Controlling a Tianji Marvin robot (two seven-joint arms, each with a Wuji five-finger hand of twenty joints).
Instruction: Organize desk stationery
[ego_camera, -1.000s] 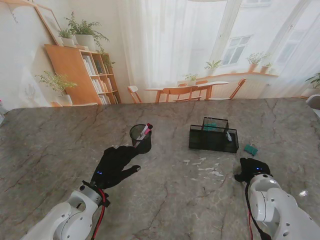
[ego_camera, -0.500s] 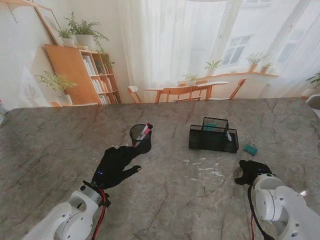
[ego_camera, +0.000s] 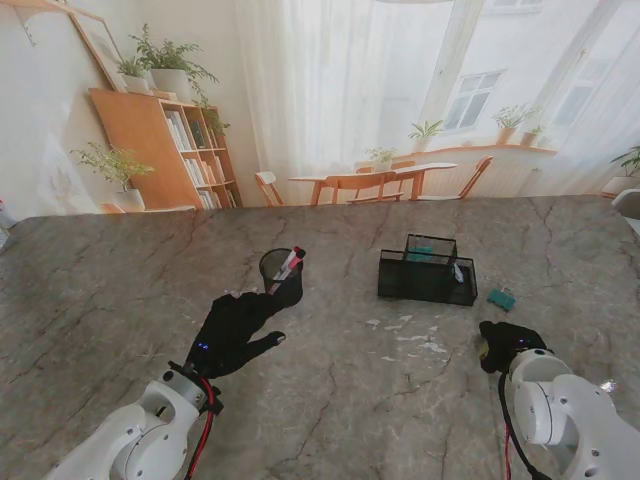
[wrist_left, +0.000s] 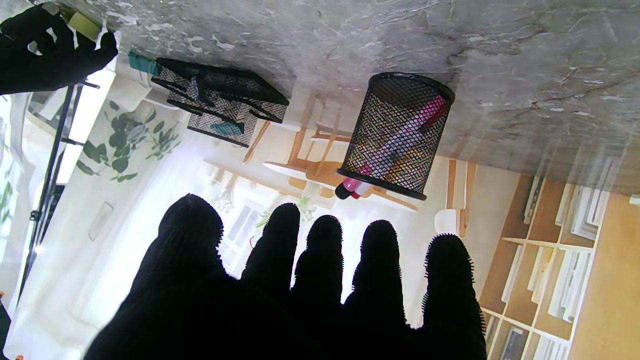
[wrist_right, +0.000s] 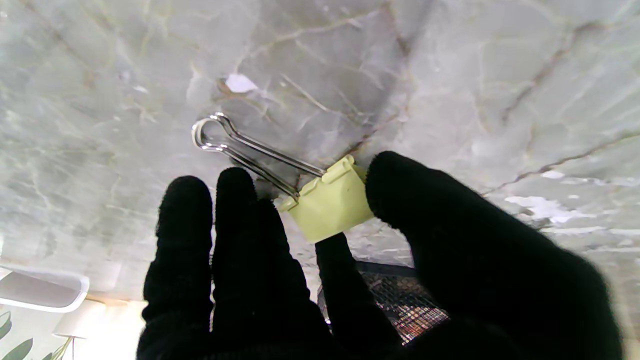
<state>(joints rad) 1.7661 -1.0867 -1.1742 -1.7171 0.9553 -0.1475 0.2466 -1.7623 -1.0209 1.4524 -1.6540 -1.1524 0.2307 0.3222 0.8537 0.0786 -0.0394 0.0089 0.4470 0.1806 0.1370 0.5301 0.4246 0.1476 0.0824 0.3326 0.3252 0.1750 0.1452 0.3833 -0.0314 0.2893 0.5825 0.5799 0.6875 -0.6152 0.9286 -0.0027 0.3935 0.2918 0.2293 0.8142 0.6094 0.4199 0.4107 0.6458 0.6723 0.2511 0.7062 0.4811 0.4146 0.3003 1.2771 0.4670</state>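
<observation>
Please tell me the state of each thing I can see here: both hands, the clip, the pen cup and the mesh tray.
Left hand: open, holding nothing.
Right hand: partly closed on the yellow binder clip.
Round mesh cup: upright, a pink marker leaning inside.
Black mesh organizer: upright, holding small items.
Teal clip: lying loose on the table.

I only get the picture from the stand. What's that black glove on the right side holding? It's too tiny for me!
Observer: The right hand pinches a pale yellow binder clip with silver wire handles.
Operator: Is it lying on the table?
Observer: It is held low, with the handles pointing toward the grey marble table.
Operator: And the other glove?
Observer: The left hand holds nothing, fingers spread, facing the round black mesh pen cup.
Operator: What's in the cup?
Observer: A pink and white marker, leaning inside.
</observation>
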